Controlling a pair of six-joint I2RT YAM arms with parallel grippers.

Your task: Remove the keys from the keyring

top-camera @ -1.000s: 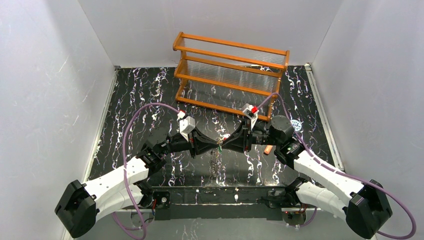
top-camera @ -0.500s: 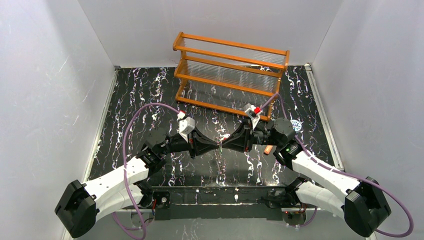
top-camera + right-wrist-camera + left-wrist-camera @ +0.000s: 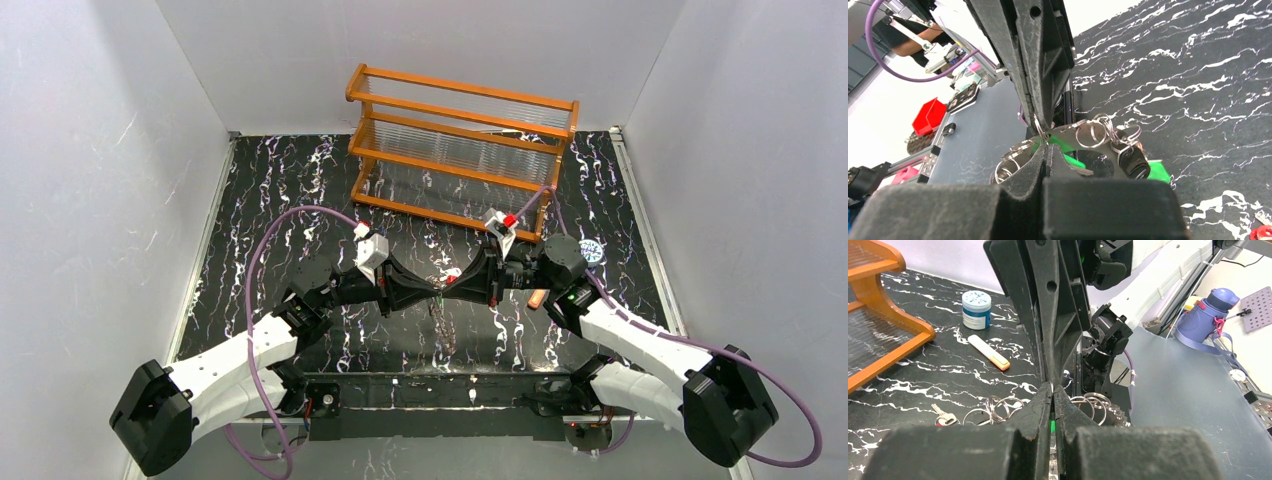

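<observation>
- The left gripper (image 3: 430, 291) and right gripper (image 3: 448, 290) are closed tip to tip; if they are pulled apart askew, one grip may be lost.
- The keyring (image 3: 1064, 136), pinched at the left tips, hangs just below and may be dropped.
- A green key (image 3: 1052, 426), seemingly clamped between the left fingers, may be twisted free.
- Split rings (image 3: 1096, 131) beside the tips may be snagged.

Bright, even light from above throws only faint shadows on the glossy surface (image 3: 280, 190). Close to the lens, the base of the left pincer (image 3: 1052, 396) looks blurred.
</observation>
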